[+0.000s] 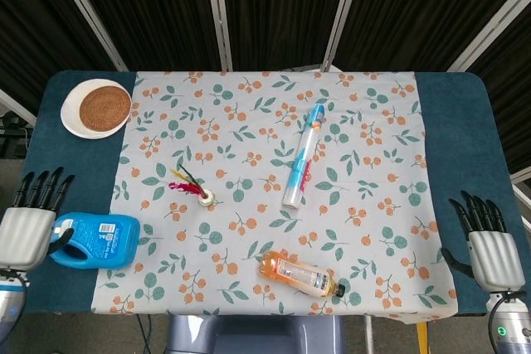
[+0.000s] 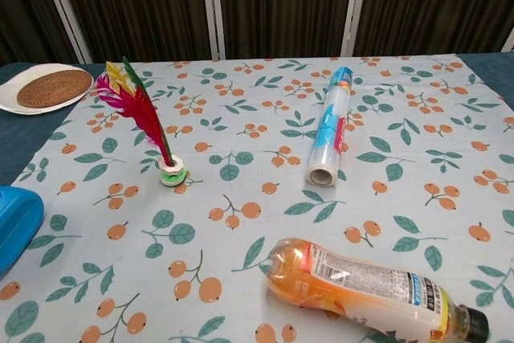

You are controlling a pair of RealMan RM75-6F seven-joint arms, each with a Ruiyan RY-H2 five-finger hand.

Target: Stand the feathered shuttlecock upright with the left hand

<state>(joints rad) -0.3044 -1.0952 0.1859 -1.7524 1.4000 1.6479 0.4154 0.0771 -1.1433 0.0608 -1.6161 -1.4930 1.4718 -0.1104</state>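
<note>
At the far left edge of the tabletop [image 1: 66, 134], the left hand [image 1: 26, 225] hovers with its fingers [image 1: 41, 187] straight and spread, holding nothing, well apart from the task's thing. Just beside it lies a blue detergent bottle [image 1: 93, 240] on its side, and further back a white plate [image 1: 73, 122] carries a woven coaster [image 1: 104, 106]. On the floral cloth [image 1: 249, 138], the feathered shuttlecock [image 2: 143, 118] stands on its small round base [image 2: 171, 173], with the red, yellow and green feathers rising up and leaning somewhat back to the left; nothing touches it in either view. Judging from this, the standing step looks done, and what is left seems only for the shuttlecock to keep its balance with the arm clear. Further right, a long tube [image 1: 302, 157] lies flat on the cloth, and near the front edge an orange drink bottle [image 1: 299, 274] lies on its side, both well apart from the shuttlecock. At the far right, the right hand [image 1: 489, 250] hovers by the tabletop's edge, fingers straight and slightly apart, empty.
</note>
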